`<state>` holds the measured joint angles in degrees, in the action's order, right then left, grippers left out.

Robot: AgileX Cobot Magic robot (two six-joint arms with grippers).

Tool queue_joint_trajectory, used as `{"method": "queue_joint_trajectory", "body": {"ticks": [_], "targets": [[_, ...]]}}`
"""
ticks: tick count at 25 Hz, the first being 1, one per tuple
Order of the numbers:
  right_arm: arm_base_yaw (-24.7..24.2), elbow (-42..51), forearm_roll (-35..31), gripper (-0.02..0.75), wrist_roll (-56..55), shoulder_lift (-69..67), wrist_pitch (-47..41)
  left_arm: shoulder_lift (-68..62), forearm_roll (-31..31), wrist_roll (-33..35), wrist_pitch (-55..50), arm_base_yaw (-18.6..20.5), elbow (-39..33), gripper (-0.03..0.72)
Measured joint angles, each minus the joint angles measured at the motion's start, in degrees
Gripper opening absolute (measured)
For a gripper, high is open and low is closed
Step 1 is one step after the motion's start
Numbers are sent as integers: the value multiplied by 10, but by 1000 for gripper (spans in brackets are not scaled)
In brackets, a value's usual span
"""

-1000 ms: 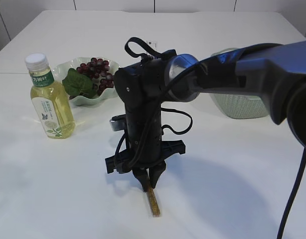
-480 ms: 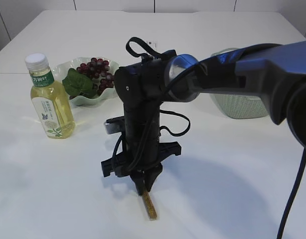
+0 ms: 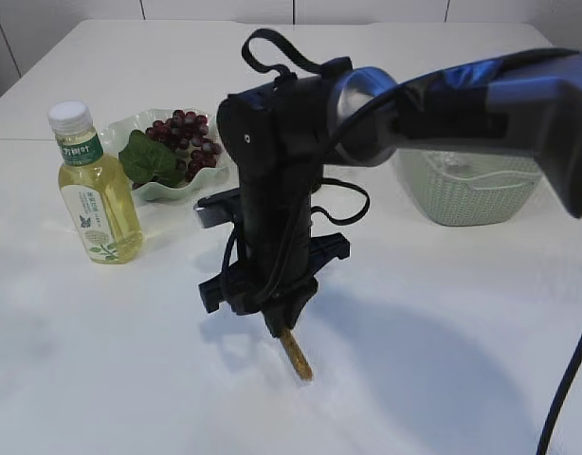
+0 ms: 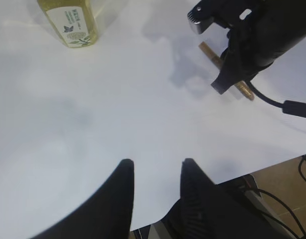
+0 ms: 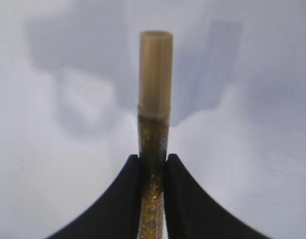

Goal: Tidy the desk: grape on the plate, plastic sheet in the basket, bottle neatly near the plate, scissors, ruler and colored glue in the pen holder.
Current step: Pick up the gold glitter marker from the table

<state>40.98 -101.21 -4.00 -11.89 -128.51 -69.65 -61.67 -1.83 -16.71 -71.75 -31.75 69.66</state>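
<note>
My right gripper (image 3: 280, 328) is shut on the gold glitter glue tube (image 3: 297, 355) and holds it slanted just above the white table; the right wrist view shows the tube (image 5: 154, 99) clamped between the jaws (image 5: 153, 162). Purple grapes (image 3: 187, 133) with a green leaf lie on the pale plate (image 3: 130, 123) at the back left. The yellow-green bottle (image 3: 94, 194) stands upright in front of the plate and shows in the left wrist view (image 4: 71, 22). The green basket (image 3: 466, 194) stands at the right. My left gripper (image 4: 155, 167) is open and empty. Pen holder, scissors and ruler are hidden.
The right arm (image 3: 443, 104) spans the middle of the exterior view and hides what stands behind it. The table's near edge (image 4: 272, 164) and cables below it show in the left wrist view.
My right gripper has lifted the glue tube off the table and the arm has risen; the tube's free end now hangs tilted to the right.
</note>
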Motion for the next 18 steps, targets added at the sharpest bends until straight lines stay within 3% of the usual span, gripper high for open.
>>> {"method": "queue_joint_trajectory", "body": {"ticks": [10,18], "targets": [[12,18,26,127,62,78,8,0,-8,0,0,0,0,239],[17,219,32,125,72,185,186,0,-8,0,0,0,0,239]]}}
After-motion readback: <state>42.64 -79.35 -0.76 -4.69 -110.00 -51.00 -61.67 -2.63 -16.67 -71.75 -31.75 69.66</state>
